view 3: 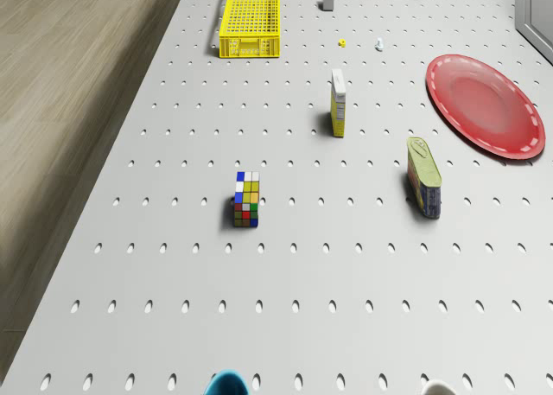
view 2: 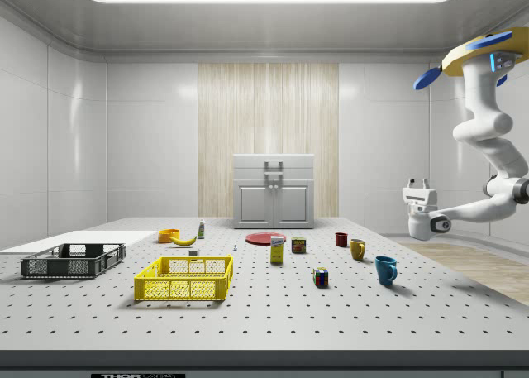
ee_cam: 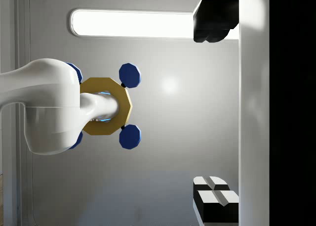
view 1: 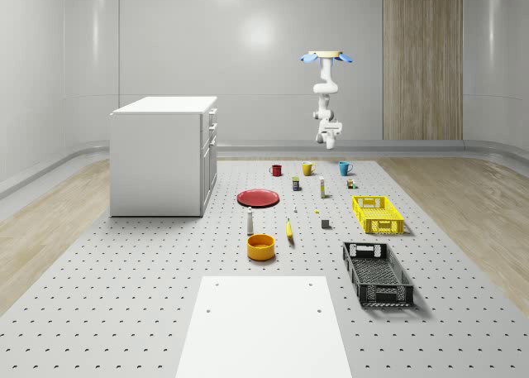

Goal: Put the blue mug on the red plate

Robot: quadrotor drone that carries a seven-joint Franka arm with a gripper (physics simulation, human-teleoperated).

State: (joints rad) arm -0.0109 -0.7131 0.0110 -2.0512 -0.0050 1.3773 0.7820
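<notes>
The gripper (view 2: 420,182) points upward at the end of the folded arm, high above the table's far right part in the side view; its two fingers stand wide apart with nothing between them. The drone (view 1: 327,57) hovers above the far edge of the table (view 1: 165,312), almost over the blue mug (view 1: 344,168).

The mug stands upright on the far side, at the right end of a row with a yellow mug (view 1: 307,169) and a red mug (view 1: 276,170). The red plate (view 1: 259,198) lies nearer and to the left, with a tin (view 3: 424,176) and a small box (view 3: 339,103) between them.

The mug looks rigid, light and probably smooth-glazed, so likely slippery. Pinching one wall at the rim, opposite the handle, seems safest.
</notes>
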